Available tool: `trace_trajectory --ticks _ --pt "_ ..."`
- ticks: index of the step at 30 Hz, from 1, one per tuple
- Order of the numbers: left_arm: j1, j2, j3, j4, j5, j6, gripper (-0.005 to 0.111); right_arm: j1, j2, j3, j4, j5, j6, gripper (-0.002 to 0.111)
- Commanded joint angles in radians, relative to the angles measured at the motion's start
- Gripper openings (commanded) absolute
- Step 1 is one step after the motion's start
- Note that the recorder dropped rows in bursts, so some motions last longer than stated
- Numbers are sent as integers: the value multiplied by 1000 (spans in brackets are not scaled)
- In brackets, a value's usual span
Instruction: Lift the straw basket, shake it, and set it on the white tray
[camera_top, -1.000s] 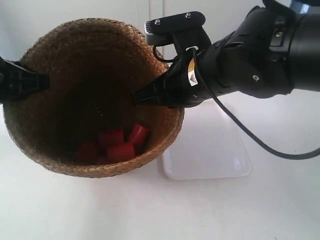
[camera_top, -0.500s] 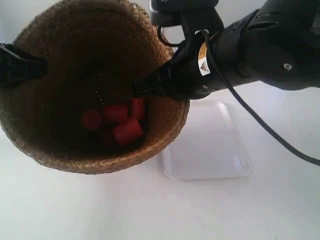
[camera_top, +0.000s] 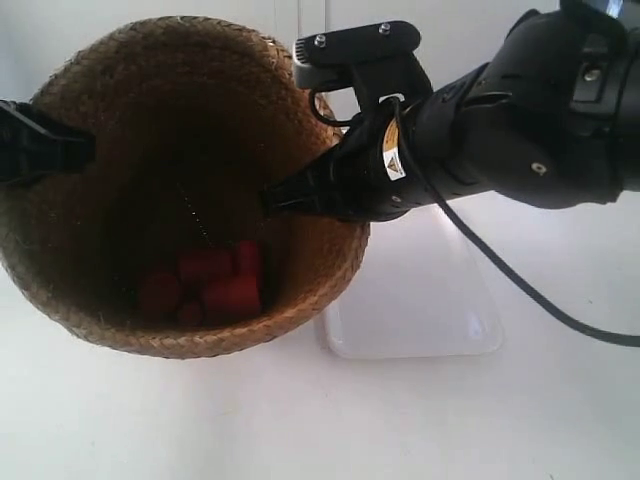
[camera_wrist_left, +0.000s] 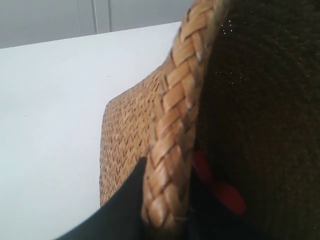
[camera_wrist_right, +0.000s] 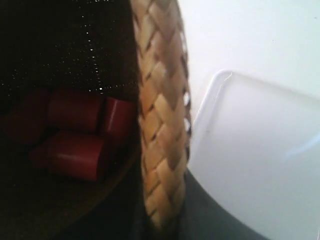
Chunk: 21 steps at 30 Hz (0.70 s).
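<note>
Left hand and right hand each seem clamped on the straw basket rim, fingertips mostly hidden.

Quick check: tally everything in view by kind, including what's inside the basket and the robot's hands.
straw basket: 1
white tray: 1
red pieces inside the basket: at least 4 (they overlap in shadow, so the exact number is unclear)
hands clamped on the basket rim: 2, left hand and right hand
Total: at least 8
</note>
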Motion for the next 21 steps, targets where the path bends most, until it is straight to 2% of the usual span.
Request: trace_trajectory --ticks 1,7,11,16,18,19,20,21 --pt "-5 2 -9 -4 -10 25 0 -1 0 6 -38 -27 -20 0" --pt "-5 -16 -9 -23 15 23 0 -1 -22 6 -34 -10 -18 0" --pt "-5 -17 -9 -23 26 84 0 -1 -21 6 -34 -12 -18 0" --pt "-5 52 -9 -21 11 103 0 -1 35 3 -71 -46 -20 0" --pt "-10 -43 -147 -74 199 87 0 40 -56 -154 44 214 -154 0" --pt "-26 -106 -203 -102 240 132 0 81 -140 -189 83 254 -252 0" --pt "-44 -122 -161 -95 147 202 0 103 -175 -124 30 92 -236 0" --pt "-40 -71 -76 -86 15 188 0 79 -147 -51 -108 -83 -103 0"
